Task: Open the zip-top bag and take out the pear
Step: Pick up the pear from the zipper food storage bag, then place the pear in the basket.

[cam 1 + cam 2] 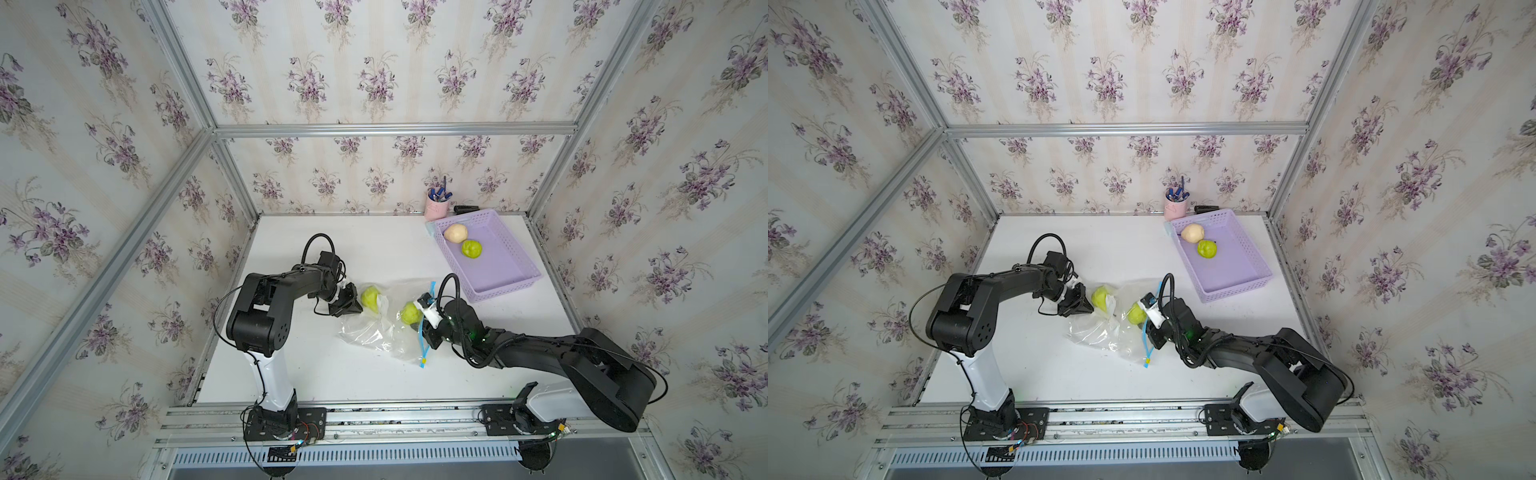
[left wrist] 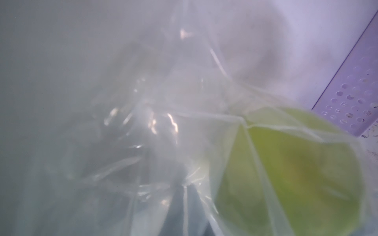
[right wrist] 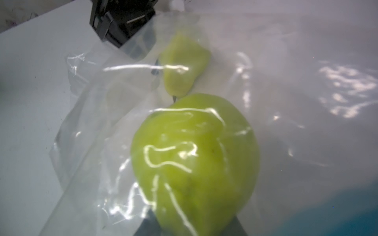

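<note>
White table (image 1: pixel 332 374), arms converging, left claw (image 1: pixel 355 306) pinching zip-top bag (image 1: pixel 374 334), right claw (image 1: pixel 422 318) clasping pear (image 1: pixel 409 313)

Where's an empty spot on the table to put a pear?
The table is bare at the back, between the wall and the left arm, and along the front, between the bag and the rail. The near half of the basket is free. The middle is crowded: both arms meet at the bag.

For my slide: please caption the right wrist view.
Green pear in the right gripper, inside the zip-top bag; second pear beyond.
</note>
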{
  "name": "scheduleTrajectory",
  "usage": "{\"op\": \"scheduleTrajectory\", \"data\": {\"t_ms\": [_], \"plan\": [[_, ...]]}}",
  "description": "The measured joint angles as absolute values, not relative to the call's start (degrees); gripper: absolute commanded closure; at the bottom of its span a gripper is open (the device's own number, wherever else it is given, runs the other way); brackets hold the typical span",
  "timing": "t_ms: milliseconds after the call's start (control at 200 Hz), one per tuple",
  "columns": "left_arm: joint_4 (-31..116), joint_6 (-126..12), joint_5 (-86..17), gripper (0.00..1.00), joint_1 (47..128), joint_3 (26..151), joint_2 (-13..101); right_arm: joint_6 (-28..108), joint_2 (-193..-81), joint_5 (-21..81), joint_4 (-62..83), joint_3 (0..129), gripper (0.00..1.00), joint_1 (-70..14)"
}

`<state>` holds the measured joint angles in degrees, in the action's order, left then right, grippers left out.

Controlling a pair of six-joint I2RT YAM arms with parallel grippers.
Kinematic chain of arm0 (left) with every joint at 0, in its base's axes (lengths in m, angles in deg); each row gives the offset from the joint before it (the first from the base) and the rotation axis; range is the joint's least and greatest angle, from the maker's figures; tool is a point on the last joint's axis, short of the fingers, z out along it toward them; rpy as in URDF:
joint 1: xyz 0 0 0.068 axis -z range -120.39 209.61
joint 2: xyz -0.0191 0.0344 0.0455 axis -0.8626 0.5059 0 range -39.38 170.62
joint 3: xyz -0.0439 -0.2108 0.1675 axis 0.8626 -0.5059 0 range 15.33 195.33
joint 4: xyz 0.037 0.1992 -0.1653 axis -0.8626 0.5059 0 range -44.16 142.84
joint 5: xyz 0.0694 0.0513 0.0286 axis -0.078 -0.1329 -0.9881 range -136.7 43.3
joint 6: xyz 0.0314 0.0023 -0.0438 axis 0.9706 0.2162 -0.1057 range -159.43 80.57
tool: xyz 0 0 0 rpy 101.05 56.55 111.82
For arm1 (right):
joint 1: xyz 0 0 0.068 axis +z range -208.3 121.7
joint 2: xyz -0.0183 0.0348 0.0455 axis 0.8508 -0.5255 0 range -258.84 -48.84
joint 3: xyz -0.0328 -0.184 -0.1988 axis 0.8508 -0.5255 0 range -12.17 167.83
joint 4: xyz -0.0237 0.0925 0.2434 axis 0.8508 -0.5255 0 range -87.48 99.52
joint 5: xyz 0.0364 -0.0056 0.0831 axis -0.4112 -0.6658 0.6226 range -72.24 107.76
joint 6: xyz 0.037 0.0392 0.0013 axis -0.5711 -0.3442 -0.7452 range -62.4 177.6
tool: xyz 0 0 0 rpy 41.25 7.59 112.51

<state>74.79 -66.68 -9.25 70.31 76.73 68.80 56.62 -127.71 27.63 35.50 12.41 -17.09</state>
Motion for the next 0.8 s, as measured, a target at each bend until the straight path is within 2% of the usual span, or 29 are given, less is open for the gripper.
{"op": "scheduleTrajectory", "data": {"t_ms": [325, 525, 694, 799], "plan": [[75.25, -65.23, -13.25, 0.87, 70.41, 75.97, 66.75, 33.3, -125.85, 39.43, 34.56, 12.95, 0.82, -25.96], [76.08, -65.23, -15.61, 0.86, 70.33, 77.11, 66.81, 24.58, -120.61, 45.44, 32.68, 10.22, 0.82, -32.87], [76.08, -64.99, -15.35, 0.81, 70.33, 77.59, 67.12, 25.37, -114.27, 41.16, 23.39, 13.87, 0.82, -35.49], [75.93, -64.49, -14.59, 0.79, 70.33, 77.91, 66.79, 26.75, -113.72, 35.65, 19.76, 18.88, 0.82, -40.93]]}}
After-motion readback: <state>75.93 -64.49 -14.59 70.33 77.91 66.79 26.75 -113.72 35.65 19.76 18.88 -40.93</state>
